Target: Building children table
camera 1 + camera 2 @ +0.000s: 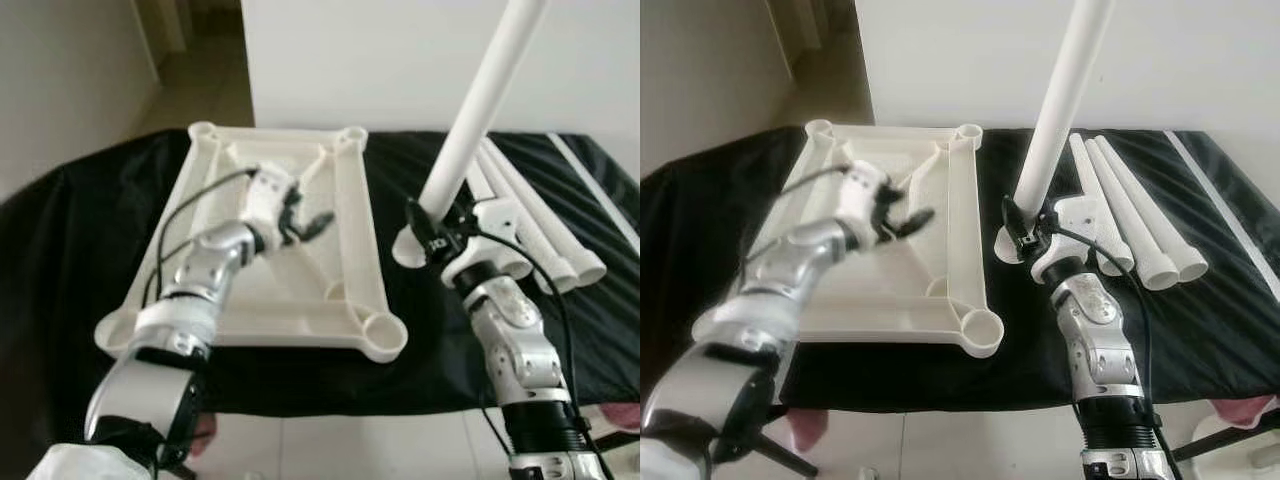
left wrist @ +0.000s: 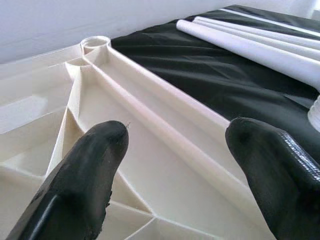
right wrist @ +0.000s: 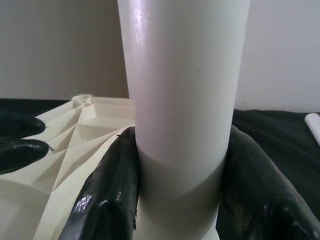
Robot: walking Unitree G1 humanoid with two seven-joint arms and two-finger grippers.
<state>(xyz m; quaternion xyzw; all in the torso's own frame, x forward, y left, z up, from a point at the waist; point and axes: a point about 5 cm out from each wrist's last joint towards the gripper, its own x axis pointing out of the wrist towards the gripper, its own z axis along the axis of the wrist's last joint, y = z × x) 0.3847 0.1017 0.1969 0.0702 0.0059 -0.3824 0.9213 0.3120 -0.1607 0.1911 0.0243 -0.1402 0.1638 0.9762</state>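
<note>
Right hand (image 1: 432, 232) grips an upright table leg (image 1: 482, 100); left hand (image 1: 305, 222) hovers spread over the tabletop (image 1: 350, 215).

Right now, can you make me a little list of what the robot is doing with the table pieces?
Tabletop: white tabletop lying upside down on the black cloth, corner sockets facing up
Left gripper: left gripper open, hovering over the tabletop's ribs
Right gripper: right gripper shut on a white leg
Held leg: tilted, lower end beside the tabletop's right edge, not in a socket
Spare legs: three legs lying side by side on the cloth, on the robot's right
</note>
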